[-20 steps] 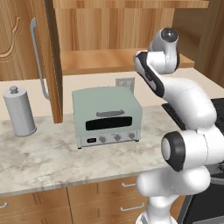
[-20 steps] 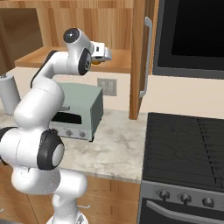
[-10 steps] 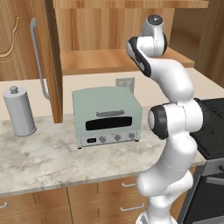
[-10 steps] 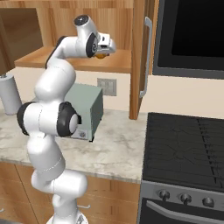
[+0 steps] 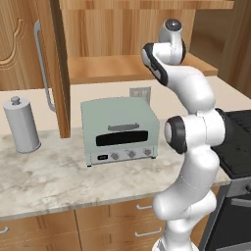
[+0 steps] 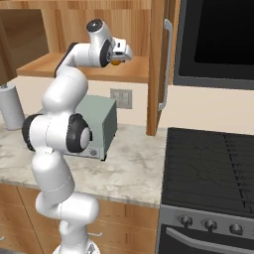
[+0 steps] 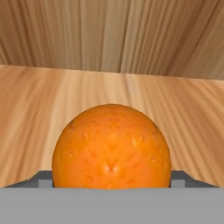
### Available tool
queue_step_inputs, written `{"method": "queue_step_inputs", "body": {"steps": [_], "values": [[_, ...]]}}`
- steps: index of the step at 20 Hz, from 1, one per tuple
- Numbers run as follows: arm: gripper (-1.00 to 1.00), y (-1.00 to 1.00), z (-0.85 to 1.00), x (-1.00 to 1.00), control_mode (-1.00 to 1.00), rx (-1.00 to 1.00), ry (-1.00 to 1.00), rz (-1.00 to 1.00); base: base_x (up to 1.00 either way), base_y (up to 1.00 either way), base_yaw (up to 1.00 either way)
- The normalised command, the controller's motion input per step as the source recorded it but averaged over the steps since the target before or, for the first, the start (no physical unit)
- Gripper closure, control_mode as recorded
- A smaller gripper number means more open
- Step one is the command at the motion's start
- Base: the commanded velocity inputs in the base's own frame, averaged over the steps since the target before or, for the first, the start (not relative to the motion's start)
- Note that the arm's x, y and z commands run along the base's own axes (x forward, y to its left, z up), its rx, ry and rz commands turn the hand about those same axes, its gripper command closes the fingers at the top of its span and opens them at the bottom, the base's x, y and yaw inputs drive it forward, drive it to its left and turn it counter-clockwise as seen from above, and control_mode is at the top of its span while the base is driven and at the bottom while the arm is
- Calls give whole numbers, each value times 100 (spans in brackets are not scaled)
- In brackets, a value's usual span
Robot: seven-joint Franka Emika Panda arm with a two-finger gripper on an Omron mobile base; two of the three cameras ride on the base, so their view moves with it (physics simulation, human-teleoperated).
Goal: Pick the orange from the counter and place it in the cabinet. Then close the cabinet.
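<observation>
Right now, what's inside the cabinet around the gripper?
The cabinet holds bare wooden shelf and back wall, plus the orange held in the gripper. Whether it touches the shelf is hidden under the fruit.

White arm raised high, elbow bent, hand level, fingers (image 6: pixel 117 59) clamped on orange (image 7: pixel 111 146)

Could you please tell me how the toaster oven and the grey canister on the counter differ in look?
The toaster oven is a pale green box, wider than tall, with a dark window and knobs; the grey canister is an upright cylinder, taller than wide, with a small knob on top. Both stand on the counter.
</observation>
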Motion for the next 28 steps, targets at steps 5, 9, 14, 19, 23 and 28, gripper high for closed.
{"method": "queue_step_inputs", "body": {"steps": [5,9,14,19,23,28], "values": [[-100,0,-18,-48,-100,1,-27,2,0,0,0],[-100,0,1,-66,-100,5,-8,0,0,0,0],[-100,-8,21,-69,-100,3,0,0,0,0,0],[-100,-13,37,-100,-100,3,0,0,0,0,0],[-100,-6,38,-100,-100,1,5,0,0,0,0],[-100,0,24,-100,-100,0,1,0,0,0,0]]}}
